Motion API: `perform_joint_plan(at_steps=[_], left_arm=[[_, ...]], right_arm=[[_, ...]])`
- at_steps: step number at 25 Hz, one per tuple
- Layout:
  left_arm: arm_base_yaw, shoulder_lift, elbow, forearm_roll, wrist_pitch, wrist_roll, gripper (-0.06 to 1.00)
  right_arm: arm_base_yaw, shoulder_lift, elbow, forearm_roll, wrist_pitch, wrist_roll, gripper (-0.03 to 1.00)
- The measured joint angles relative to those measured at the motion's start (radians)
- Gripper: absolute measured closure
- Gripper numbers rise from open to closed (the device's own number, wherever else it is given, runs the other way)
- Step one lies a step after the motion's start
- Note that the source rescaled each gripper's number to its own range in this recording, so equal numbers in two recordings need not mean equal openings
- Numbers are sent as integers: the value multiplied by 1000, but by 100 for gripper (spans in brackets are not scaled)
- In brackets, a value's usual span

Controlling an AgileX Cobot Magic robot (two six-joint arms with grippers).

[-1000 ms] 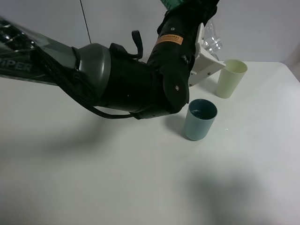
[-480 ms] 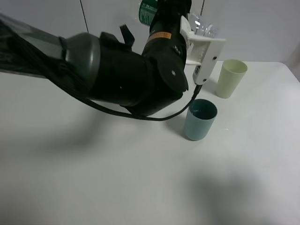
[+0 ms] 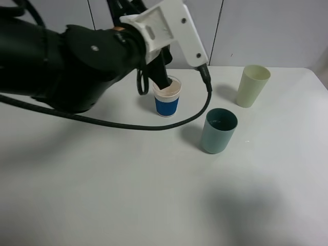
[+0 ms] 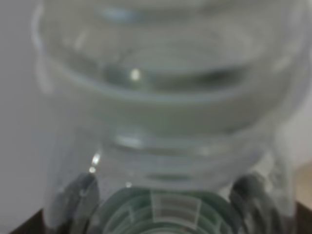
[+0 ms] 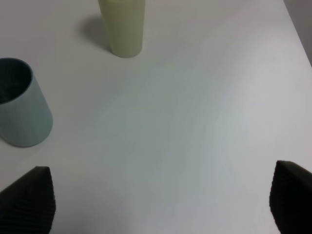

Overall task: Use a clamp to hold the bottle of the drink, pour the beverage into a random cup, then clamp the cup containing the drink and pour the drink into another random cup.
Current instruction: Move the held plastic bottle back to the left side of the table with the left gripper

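The clear bottle (image 4: 161,112) with its green label (image 4: 163,212) fills the left wrist view, and my left gripper is shut on it. From the high camera only that gripper's white finger parts (image 3: 171,28) and black body show, at the top centre; the bottle is hidden there. The teal cup (image 3: 219,130) stands upright right of centre, with a faint glint of liquid inside. It also shows as the teal cup (image 5: 19,105) in the right wrist view. My right gripper (image 5: 158,204) hangs open over bare table, nothing between its dark fingertips (image 5: 27,204).
A white cup with a blue band (image 3: 167,98) stands just below the left gripper, a black cable (image 3: 205,97) looping past it. A pale yellow-green cup (image 3: 252,85) stands at the back right, also seen as a pale cup (image 5: 123,27). The white table (image 3: 154,195) ends at the right.
My left arm has swung to the left, away from above the teal cup. That uncovered the white cup with the blue band, and the bottle left the high view.
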Motion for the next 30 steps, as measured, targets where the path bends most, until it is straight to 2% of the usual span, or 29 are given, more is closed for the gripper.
perform_joint_plan(at_steps=[2,3,8,10,11,12,13,14,15,16,18,19,21,22,23,24,26,30], left_arm=[[43,-99,143,32,69,-234,92],[55,-127,187,56,87,-315,92],[80,-202,288,141,141,-567,92],[133,-300,416,326,225,-924,92],[133,-300,416,326,225,-924,92],[158,-327,497,465,249,-1127,92],[175,-337,521,518,254,-1223,92],[175,-337,521,518,254,-1223,92],[186,-347,538,558,257,-1260,92],[204,-357,569,637,264,-1362,92],[294,-378,649,893,272,-1659,92],[325,-379,671,988,273,-1737,92],[368,-380,690,1119,279,-1845,92],[404,-378,694,1215,279,-1927,92],[426,-366,694,1269,272,-1963,92],[426,-366,694,1269,272,-1963,92],[452,-340,697,1333,247,-2005,92],[522,-255,699,1499,131,-2066,92]], right_arm=[[0,0,0,0,0,0,37],[0,0,0,0,0,0,37],[0,0,0,0,0,0,37],[0,0,0,0,0,0,37],[0,0,0,0,0,0,37],[0,0,0,0,0,0,37],[0,0,0,0,0,0,37],[0,0,0,0,0,0,37],[0,0,0,0,0,0,37],[0,0,0,0,0,0,37],[0,0,0,0,0,0,37],[0,0,0,0,0,0,37],[0,0,0,0,0,0,37],[0,0,0,0,0,0,37],[0,0,0,0,0,0,37],[0,0,0,0,0,0,37],[0,0,0,0,0,0,37],[0,0,0,0,0,0,37]])
